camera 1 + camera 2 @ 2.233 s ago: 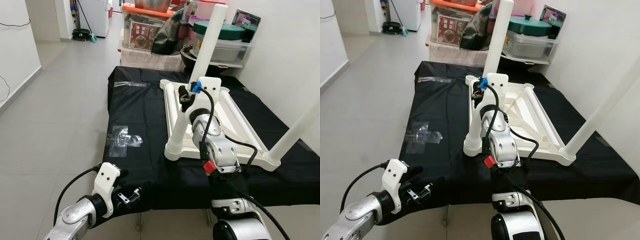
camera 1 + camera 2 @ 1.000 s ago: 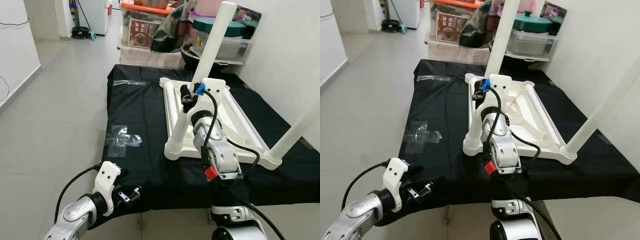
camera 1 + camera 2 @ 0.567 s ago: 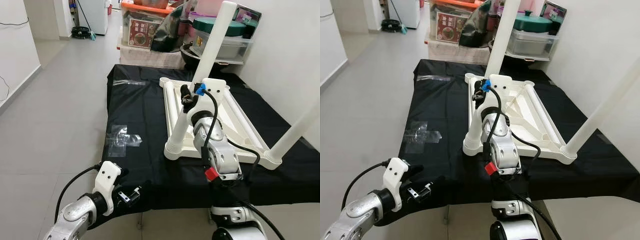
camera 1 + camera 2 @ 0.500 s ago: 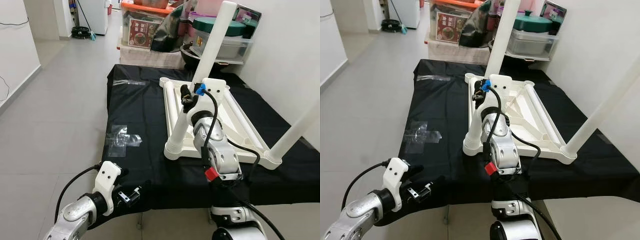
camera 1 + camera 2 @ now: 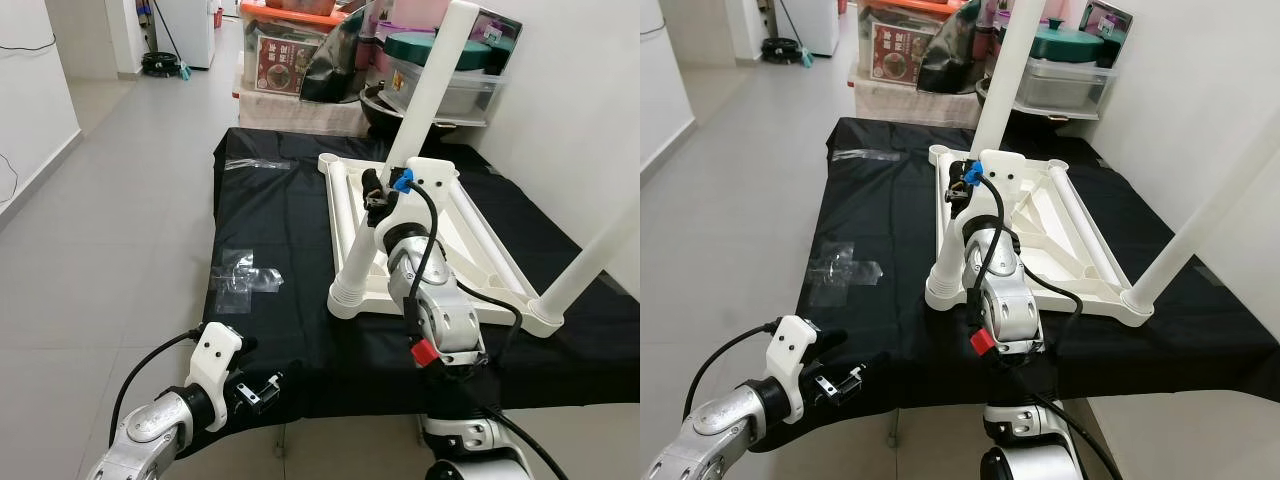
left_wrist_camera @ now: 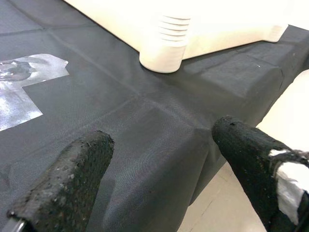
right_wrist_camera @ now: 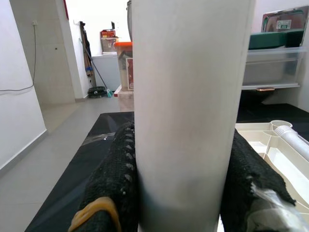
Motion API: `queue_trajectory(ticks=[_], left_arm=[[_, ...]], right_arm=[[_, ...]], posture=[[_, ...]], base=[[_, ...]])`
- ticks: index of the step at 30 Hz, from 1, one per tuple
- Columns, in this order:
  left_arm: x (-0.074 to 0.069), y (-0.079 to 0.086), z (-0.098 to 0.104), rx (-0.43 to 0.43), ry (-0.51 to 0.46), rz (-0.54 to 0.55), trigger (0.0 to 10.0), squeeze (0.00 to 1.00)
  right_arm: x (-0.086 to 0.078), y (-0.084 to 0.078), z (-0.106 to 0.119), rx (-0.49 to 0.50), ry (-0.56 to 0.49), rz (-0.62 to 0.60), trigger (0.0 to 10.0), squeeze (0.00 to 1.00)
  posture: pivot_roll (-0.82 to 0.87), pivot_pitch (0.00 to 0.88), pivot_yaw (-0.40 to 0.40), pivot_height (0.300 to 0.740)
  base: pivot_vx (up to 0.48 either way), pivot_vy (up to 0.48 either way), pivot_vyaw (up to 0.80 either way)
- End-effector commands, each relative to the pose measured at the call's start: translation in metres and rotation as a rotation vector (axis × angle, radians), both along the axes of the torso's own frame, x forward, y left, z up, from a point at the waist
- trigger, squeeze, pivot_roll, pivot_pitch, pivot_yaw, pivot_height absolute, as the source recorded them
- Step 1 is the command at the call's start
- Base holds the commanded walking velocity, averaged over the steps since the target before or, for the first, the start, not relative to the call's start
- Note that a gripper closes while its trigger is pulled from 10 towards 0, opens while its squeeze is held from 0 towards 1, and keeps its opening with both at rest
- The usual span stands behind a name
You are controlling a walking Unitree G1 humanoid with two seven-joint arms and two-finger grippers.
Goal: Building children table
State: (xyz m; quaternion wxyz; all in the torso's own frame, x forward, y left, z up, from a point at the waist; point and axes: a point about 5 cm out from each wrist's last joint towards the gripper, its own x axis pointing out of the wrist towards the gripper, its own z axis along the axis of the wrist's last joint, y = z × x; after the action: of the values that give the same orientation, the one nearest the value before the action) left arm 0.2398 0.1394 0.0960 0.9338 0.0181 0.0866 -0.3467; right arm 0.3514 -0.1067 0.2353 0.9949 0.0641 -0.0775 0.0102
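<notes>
A white plastic children's table (image 5: pixel 480 262) lies upside down on the black cloth (image 5: pixel 280 215). One white leg (image 5: pixel 425 85) rises from its near left corner socket (image 5: pixel 349 297), leaning away to the right. My right gripper (image 5: pixel 376 190) is shut on this leg partway up; in the right wrist view the leg (image 7: pixel 190 111) is pressed between both fingers (image 7: pixel 113 183). A second leg (image 5: pixel 590 260) stands at the near right corner. My left gripper (image 5: pixel 256 390) hangs open at the cloth's front edge; its wrist view shows its fingers (image 6: pixel 65 181) wide apart, facing the socket (image 6: pixel 164 48).
Crossed strips of clear tape are stuck on the cloth at left. Boxes, bins and a pot (image 5: pixel 445 70) crowd the far end of the cloth. A white wall (image 5: pixel 580 90) runs along the right. Tiled floor (image 5: pixel 110 220) lies open on the left.
The right arm has shifted slightly while keeping hold of the leg, whose top leans a bit further right. The left gripper has stayed where it was.
</notes>
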Motion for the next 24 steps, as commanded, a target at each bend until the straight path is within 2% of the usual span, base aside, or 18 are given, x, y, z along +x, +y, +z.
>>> queue_trajectory(ticks=[1,24], left_arm=[[0.0002,-0.0018,-0.0036,0.015,0.009,-0.013,10.0,0.00],[-0.0001,-0.0027,-0.0045,0.015,0.010,-0.012,10.0,0.00]], right_arm=[[0.0003,-0.0018,-0.0254,-0.015,0.113,-0.013,10.0,0.00],[0.0004,-0.0004,-0.0250,-0.037,0.109,0.001,10.0,0.00]], posture=[[0.03,0.000,-0.126,0.740],[0.03,0.000,-0.132,0.740]], base=[[0.000,0.000,0.00],[0.000,0.000,0.00]])
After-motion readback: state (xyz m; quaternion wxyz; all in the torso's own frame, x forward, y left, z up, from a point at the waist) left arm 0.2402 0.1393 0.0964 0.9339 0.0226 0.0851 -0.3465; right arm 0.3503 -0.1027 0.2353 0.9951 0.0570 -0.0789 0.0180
